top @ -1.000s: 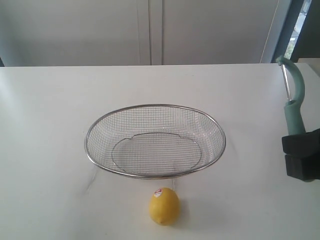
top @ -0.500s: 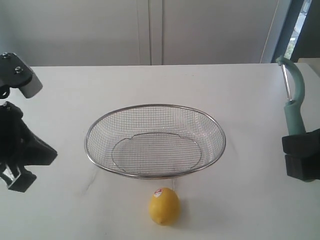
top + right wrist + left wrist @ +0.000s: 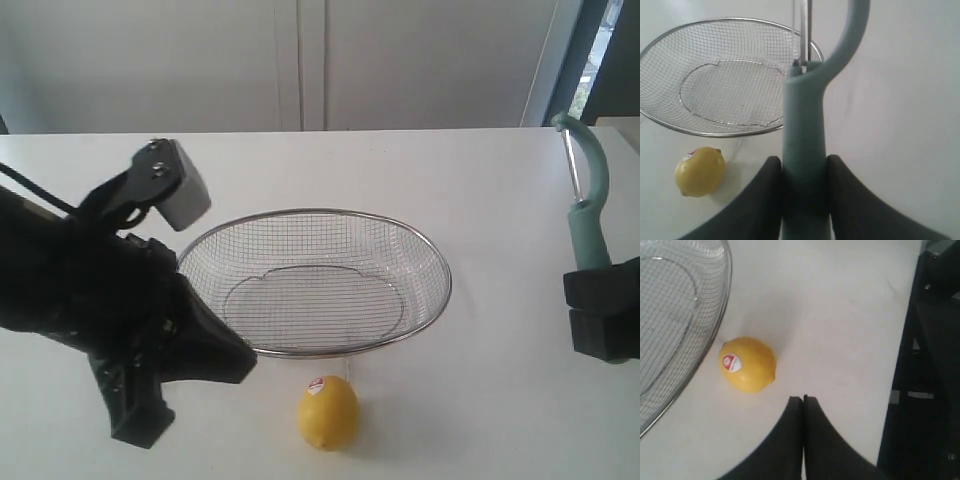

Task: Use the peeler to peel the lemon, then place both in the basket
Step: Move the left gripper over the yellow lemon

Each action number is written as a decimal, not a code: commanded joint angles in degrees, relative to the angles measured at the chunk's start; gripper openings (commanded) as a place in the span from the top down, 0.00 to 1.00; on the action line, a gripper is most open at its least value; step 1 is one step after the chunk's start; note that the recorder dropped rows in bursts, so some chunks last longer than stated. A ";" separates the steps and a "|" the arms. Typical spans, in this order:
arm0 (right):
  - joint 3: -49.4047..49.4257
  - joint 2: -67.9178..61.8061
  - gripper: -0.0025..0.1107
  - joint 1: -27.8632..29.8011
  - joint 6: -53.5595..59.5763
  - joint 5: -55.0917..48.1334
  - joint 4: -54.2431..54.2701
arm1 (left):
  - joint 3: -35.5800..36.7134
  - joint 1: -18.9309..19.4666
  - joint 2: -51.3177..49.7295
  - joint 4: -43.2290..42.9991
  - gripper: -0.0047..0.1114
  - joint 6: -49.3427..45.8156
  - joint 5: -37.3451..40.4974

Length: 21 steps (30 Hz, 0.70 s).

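Hovering with jaws pressed together, left gripper [image 3: 803, 398] near the lemon [image 3: 747, 365], right gripper [image 3: 803, 161] clamping the peeler [image 3: 804, 100]

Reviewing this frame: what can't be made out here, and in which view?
- Head of the peeler: right wrist view, cut off by the top edge.
- Its handle's lower end: exterior and right wrist views, hidden inside the right gripper.
- Left rim of the basket: exterior view, covered by the left arm.
- Sticker print on the lemon: too small in every view.
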<state>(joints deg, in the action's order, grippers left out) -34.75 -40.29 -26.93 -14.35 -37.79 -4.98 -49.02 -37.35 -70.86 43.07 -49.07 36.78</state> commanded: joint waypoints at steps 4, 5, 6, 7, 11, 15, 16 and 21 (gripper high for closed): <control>-0.06 0.25 0.98 0.10 0.65 0.63 -0.34 | -7.36 -10.41 -6.89 2.39 0.96 0.21 -3.05; -0.06 0.25 0.98 0.10 0.65 0.63 -0.34 | -8.76 -11.68 -8.20 2.27 0.96 0.46 -3.17; -0.06 0.25 0.98 0.10 0.65 0.63 -0.34 | -10.33 -13.15 -9.57 2.00 0.96 0.77 -3.30; -0.06 0.25 0.98 0.10 0.65 0.63 -0.34 | -11.37 -14.07 -10.96 1.72 0.96 1.44 -3.57; -0.06 0.25 0.98 0.10 0.65 0.63 -0.34 | -16.00 -18.00 -16.02 -2.65 0.96 5.85 -3.72; -0.06 0.25 0.98 0.10 0.65 0.63 -0.34 | -20.54 -21.55 -21.01 -8.58 0.96 10.87 -1.26; -0.06 0.25 0.98 0.10 0.65 0.63 -0.34 | -21.72 -22.13 -21.82 -10.45 0.96 12.33 -0.48; -0.06 0.25 0.98 0.10 0.65 0.63 -0.34 | -25.00 -23.35 -23.89 -20.86 0.96 25.09 0.22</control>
<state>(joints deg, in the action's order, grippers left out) -34.75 -40.29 -26.93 -14.35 -37.79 -4.98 -72.57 -60.20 -94.52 27.16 -31.23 35.43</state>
